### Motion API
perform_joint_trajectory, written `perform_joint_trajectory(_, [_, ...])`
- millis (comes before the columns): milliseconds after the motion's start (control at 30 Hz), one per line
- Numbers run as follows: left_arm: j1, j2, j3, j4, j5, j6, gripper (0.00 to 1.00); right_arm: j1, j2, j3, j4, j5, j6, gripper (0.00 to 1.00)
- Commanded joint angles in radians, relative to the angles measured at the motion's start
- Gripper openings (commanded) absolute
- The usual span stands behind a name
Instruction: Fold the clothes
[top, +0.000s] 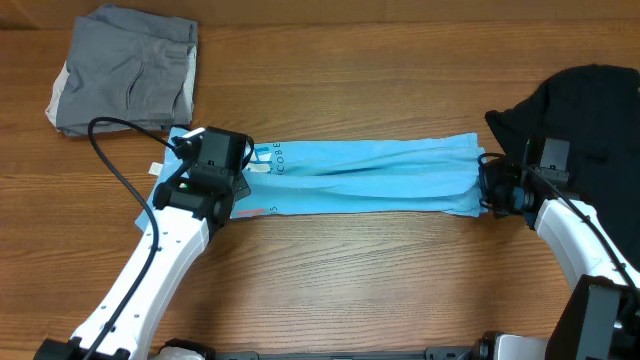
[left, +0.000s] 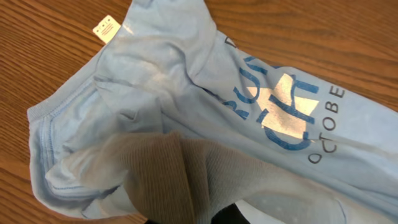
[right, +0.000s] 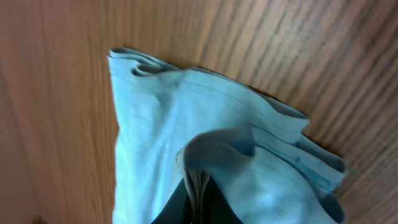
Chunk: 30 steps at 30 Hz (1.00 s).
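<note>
As light blue T-shirt (top: 370, 175) lies in a long band across table (top: 400, 290), axis running L-R, L gripper (top: 240, 178) pinches its collar end, R gripper (top: 484, 190) pinches hem end; each nearest own end.

Left end effector (top: 248, 166), right end effector (top: 484, 186) — clamped

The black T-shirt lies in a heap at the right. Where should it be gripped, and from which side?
Probably the lobe at the left edge of the black T-shirt, approached from above on its left side. The heap is crumpled, no flat hem shows, this lobe juts out free on the table, and the rest runs off the picture.
</note>
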Motion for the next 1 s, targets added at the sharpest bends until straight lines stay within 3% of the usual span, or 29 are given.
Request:
perform_joint_trajectory(0, [0.006, 0.048, 0.021, 0.017, -0.045, 0.008, 0.10, 0.005, -0.002, 0.020, 0.031, 0.027, 0.008, 0.08])
perform_joint_trajectory(200, [0.008, 0.157, 0.021, 0.065, -0.057, 0.008, 0.15, 0.005, -0.002, 0.020, 0.039, 0.027, 0.007, 0.13])
perform_joint_trajectory(467, [0.040, 0.195, 0.021, 0.130, -0.108, 0.008, 0.18, 0.009, -0.001, 0.019, 0.045, 0.039, -0.007, 0.09])
perform_joint_trajectory(533, [0.050, 0.196, 0.021, 0.148, -0.103, 0.008, 0.27, 0.019, 0.000, 0.019, 0.059, 0.038, -0.007, 0.09])
perform_joint_trajectory(567, [0.054, 0.196, 0.021, 0.157, -0.101, 0.009, 0.40, 0.028, 0.001, 0.019, 0.066, 0.038, -0.007, 0.12])
perform_joint_trajectory(633, [0.058, 0.196, 0.021, 0.165, -0.098, 0.009, 0.79, 0.047, 0.005, 0.019, 0.084, 0.039, -0.007, 0.30])
perform_joint_trajectory(667, [0.058, 0.196, 0.021, 0.167, -0.098, 0.009, 0.94, 0.055, 0.008, 0.019, 0.095, 0.038, -0.007, 0.48])
perform_joint_trajectory(733, [0.058, 0.196, 0.021, 0.179, -0.098, 0.029, 1.00, 0.071, 0.008, 0.019, 0.111, 0.041, -0.008, 0.86])
perform_joint_trajectory(767, [0.058, 0.196, 0.021, 0.187, -0.097, 0.045, 1.00, 0.078, 0.008, 0.019, 0.118, 0.042, -0.010, 0.97])
perform_joint_trajectory(967, [0.058, 0.182, 0.039, 0.151, -0.097, 0.094, 1.00, 0.073, -0.003, 0.034, 0.092, 0.028, -0.034, 1.00])
